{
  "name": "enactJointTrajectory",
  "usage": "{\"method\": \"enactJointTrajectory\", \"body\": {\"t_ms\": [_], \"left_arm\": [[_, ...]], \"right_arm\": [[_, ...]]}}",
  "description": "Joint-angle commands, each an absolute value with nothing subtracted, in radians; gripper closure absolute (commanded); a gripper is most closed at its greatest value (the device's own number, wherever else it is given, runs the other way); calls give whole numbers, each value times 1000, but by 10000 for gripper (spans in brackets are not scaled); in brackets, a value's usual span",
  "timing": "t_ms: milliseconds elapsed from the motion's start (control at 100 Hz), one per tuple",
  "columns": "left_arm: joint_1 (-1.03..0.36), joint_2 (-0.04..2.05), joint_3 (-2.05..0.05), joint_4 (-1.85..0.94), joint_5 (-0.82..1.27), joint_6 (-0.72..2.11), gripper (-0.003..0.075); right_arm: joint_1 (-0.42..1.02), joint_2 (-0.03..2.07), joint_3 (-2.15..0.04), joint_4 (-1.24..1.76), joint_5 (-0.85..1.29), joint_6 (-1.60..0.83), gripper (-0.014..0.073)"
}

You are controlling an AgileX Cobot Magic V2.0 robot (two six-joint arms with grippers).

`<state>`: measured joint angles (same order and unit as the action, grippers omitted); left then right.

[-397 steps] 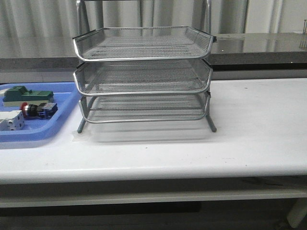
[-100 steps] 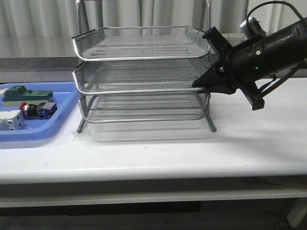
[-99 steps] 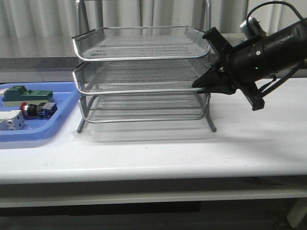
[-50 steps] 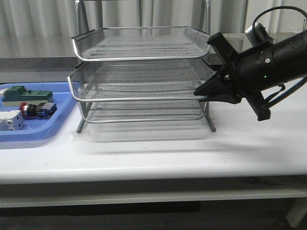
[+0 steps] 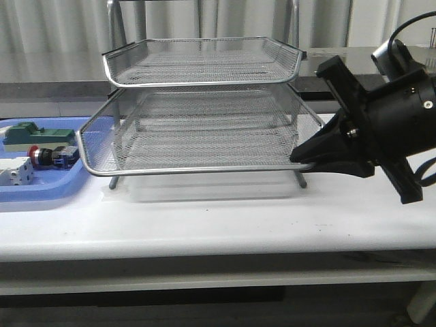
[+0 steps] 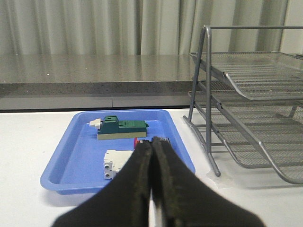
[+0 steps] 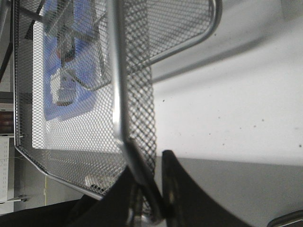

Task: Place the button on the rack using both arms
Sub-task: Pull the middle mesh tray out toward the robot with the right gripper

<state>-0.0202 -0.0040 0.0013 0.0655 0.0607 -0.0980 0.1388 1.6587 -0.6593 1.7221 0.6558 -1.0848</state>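
Note:
The button, red-headed with a blue rear, lies in the blue tray at the left. In the left wrist view only a red sliver of it shows behind my fingers. The rack stands mid-table, and its middle tier is slid out toward the table's front. My right gripper is shut on that tier's right front rim, and the rim runs between its jaws. My left gripper is shut and empty, hovering before the blue tray. It is out of the front view.
A green block and a white block share the blue tray with the button. They also show in the left wrist view, the green block and the white block. The rack's legs stand right of the tray. A dark counter runs behind.
My right arm came in and closed on the middle tier's right rim. It has drawn that tier forward out of the rack. The button and tray have not moved.

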Motion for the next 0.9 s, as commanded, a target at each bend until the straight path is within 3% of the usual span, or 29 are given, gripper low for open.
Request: {"method": "enactJointTrajectory", "body": {"t_ms": [0, 310, 430, 670, 890], "left_arm": [[-18, -39, 47, 61, -18, -108, 741], [-18, -39, 47, 61, -18, -108, 741], [-18, -39, 47, 61, -18, -108, 741], [-18, -39, 47, 61, -18, -108, 741], [-18, -39, 47, 61, -18, -108, 741]], "right_arm": [[144, 1610, -636, 1672, 642, -1105, 604], [144, 1571, -625, 1673, 643, -1109, 585], [144, 1571, -625, 1672, 646, -1115, 501], [144, 1571, -625, 1672, 683, -1116, 242], [144, 1565, -624, 1672, 705, -1127, 221]]}}
